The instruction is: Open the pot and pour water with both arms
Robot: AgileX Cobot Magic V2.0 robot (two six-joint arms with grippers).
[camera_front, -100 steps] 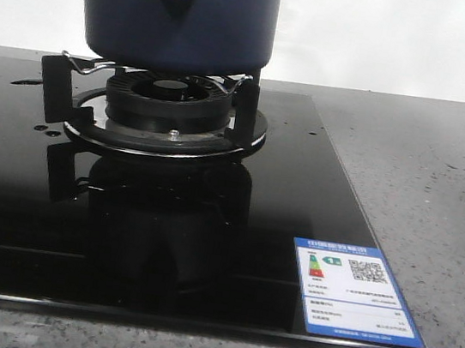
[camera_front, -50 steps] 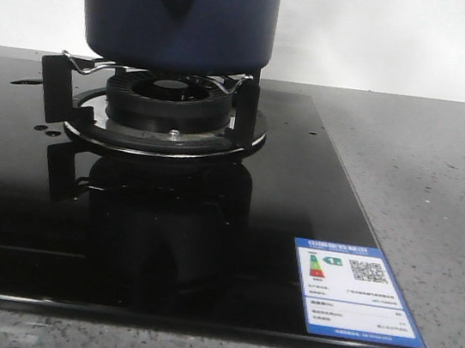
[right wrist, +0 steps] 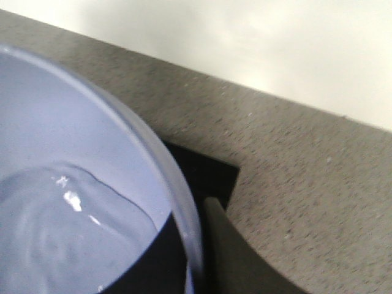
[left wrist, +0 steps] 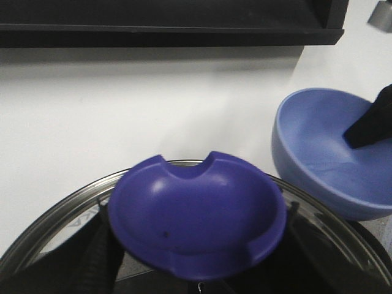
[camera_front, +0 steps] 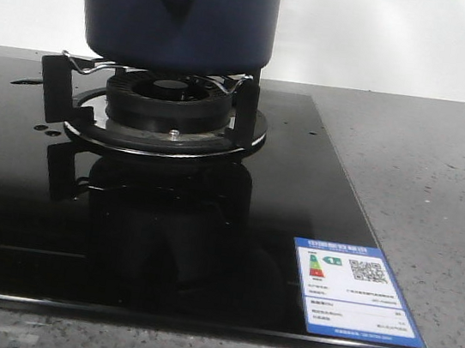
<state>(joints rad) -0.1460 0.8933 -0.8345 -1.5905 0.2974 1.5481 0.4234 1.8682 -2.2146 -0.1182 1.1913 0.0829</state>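
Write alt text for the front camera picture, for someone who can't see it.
A dark navy pot sits on a gas burner set in a glossy black cooktop, its handle stub with a round hole facing the camera. A blue energy label is stuck near the cooktop's front right corner, with speckled grey counter alongside.

A blue-and-white energy label (camera_front: 360, 291) sits on the black glass cooktop (camera_front: 298, 201) at the lower right of the front view. It carries a QR code, a coloured efficiency chart and rows of small print (too small to read). No other text shows.
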